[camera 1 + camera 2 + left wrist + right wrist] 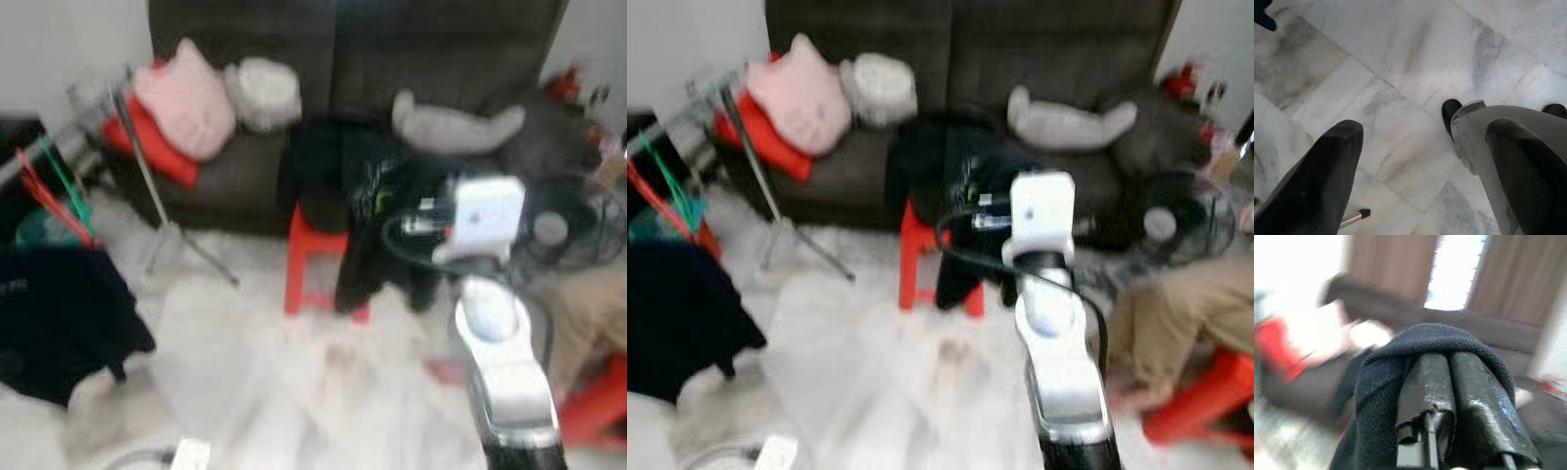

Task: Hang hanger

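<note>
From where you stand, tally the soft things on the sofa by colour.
Pink cushion: 1
Red cushion: 1
Grey plush toys: 2
Total: 4

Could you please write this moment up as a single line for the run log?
right gripper: raised, shut on dark garment | left gripper: open, idle above marble floor | head views: blurred | hanging: not done

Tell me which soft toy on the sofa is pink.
The pink soft toy at the sofa's left end, on the red cushion; the other toys are grey.
</note>
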Motion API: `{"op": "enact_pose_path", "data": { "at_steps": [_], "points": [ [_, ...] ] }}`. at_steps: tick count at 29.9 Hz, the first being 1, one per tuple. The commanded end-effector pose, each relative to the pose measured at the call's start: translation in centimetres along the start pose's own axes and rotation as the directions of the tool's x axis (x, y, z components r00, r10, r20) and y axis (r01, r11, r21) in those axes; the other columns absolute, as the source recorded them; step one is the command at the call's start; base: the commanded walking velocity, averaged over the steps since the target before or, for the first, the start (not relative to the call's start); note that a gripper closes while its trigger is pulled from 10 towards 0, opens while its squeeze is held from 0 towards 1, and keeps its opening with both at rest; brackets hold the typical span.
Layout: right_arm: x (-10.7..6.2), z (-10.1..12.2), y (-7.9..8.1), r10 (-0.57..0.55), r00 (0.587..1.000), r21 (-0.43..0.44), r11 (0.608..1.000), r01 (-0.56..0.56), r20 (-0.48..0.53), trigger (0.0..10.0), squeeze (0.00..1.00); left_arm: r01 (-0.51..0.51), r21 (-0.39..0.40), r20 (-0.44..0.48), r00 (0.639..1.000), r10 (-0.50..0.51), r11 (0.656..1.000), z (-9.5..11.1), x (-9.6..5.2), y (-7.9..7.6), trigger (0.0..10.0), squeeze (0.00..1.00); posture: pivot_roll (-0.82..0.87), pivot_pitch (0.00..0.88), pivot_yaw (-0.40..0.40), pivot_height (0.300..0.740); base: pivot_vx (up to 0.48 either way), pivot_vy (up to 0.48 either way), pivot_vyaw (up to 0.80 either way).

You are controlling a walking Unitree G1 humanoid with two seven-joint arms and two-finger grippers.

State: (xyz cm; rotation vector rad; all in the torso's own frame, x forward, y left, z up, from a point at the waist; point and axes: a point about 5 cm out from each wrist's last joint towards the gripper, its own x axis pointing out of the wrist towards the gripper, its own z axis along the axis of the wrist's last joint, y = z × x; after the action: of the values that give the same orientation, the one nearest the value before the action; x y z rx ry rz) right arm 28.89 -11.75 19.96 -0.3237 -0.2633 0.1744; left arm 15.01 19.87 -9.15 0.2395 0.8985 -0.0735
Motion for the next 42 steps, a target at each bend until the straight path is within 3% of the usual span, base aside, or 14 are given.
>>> {"op": "enact_pose_path", "data": {
  "at_steps": [1,3,5,7,10,16,20,21,23,24,26,30,36,42],
  "points": [
    [-0.2,-0.3,2.0,0.157,0.987,-0.007,0.988,-0.157,-0.016,10.0,0.0,-0.004,0.006,-0.027,1.0,0.004,1.0,-0.5,-0.1,0.2,10.0,0.0,-0.06,0.0,-0.004,0.74,0.0,0.0,0.0],
    [-0.3,-0.7,2.7,0.221,0.975,-0.012,0.975,-0.221,-0.037,10.0,0.0,-0.004,0.006,-0.027,1.0,0.004,1.0,-0.5,-0.1,0.2,10.0,0.0,-0.06,0.0,-0.004,0.74,0.0,0.0,0.0],
    [-1.1,-1.1,4.2,0.407,0.911,0.0,0.913,-0.408,-0.063,10.0,0.0,-0.001,0.005,-0.027,1.0,0.001,1.0,-0.5,-0.1,0.2,10.0,0.0,-0.06,0.0,-0.006,0.74,0.0,0.0,0.0],
    [-1.5,-1.2,4.7,0.491,0.869,0.022,0.871,-0.491,-0.066,10.0,0.0,0.0,0.005,-0.029,1.0,0.001,1.0,-0.5,-0.1,0.2,10.0,0.0,-0.06,0.0,-0.006,0.74,0.0,0.0,0.0],
    [-2.6,-0.7,5.3,0.637,0.77,0.077,0.77,-0.633,-0.038,10.0,0.0,0.002,0.006,-0.034,0.999,-0.002,1.0,-0.7,-0.1,0.1,10.0,0.0,-0.06,0.0,-0.006,0.74,0.0,0.0,0.0],
    [-3.9,-0.2,6.0,0.76,0.65,0.185,0.637,-0.748,0.012,10.0,0.0,0.007,0.007,-0.041,0.999,-0.006,1.0,-0.9,-0.2,-0.2,10.0,0.0,-0.06,0.0,-0.004,0.74,0.0,0.0,0.0],
    [-2.9,-1.0,5.2,0.689,0.725,0.245,0.702,-0.669,0.005,10.0,0.0,0.014,0.007,-0.043,0.999,-0.014,1.0,-1.0,-0.2,-0.5,10.0,0.0,-0.06,0.0,-0.005,0.74,0.0,0.0,0.0],
    [-1.7,-2.1,4.1,0.587,0.809,0.32,0.772,-0.549,-0.03,10.0,0.0,0.017,0.009,-0.045,0.999,-0.017,1.0,-1.0,-0.2,-0.6,10.0,0.0,-0.07,0.0,-0.001,0.74,0.0,0.0,0.0],
    [-0.6,-3.9,2.6,0.452,0.884,0.435,0.824,-0.363,-0.118,10.0,0.0,0.021,0.013,-0.049,0.999,-0.02,1.0,-1.0,-0.2,-0.6,10.0,0.0,-0.06,0.0,0.0,0.74,0.0,0.0,0.0],
    [-0.2,-7.2,0.7,0.316,0.903,0.484,0.863,-0.146,-0.291,10.0,0.0,0.023,0.019,-0.048,0.999,-0.022,1.0,-1.0,-0.2,-0.7,10.0,0.0,-0.06,0.0,0.001,0.74,0.0,0.0,0.0],
    [-0.5,-10.1,-1.1,0.173,0.882,0.439,0.897,0.043,-0.438,10.0,0.0,0.021,0.018,-0.043,0.999,-0.021,1.0,-0.9,-0.2,-0.7,10.0,0.0,-0.05,0.0,-0.001,0.74,0.0,0.0,0.0],
    [-1.6,-12.8,-1.9,0.074,0.842,0.35,0.926,0.14,-0.534,10.0,0.0,0.01,0.014,-0.037,0.999,-0.01,1.0,-0.8,-0.2,-0.6,10.0,0.0,-0.05,0.0,-0.004,0.74,0.0,0.0,0.0],
    [-1.8,-14.1,-0.6,0.078,0.829,0.366,0.917,0.159,-0.554,10.0,0.0,0.001,0.013,-0.032,0.999,0.0,1.0,-0.6,-0.1,-0.3,10.0,0.0,-0.04,0.0,-0.003,0.74,0.0,0.0,0.0],
    [-2.2,-14.8,-0.6,0.03,0.833,0.308,0.936,0.171,-0.553,10.0,0.0,0.0,-0.013,-0.014,1.0,0.0,1.0,-0.5,-0.2,-0.5,10.0,0.0,-0.04,0.0,-0.013,0.74,0.0,0.0,0.0]
  ]
}}
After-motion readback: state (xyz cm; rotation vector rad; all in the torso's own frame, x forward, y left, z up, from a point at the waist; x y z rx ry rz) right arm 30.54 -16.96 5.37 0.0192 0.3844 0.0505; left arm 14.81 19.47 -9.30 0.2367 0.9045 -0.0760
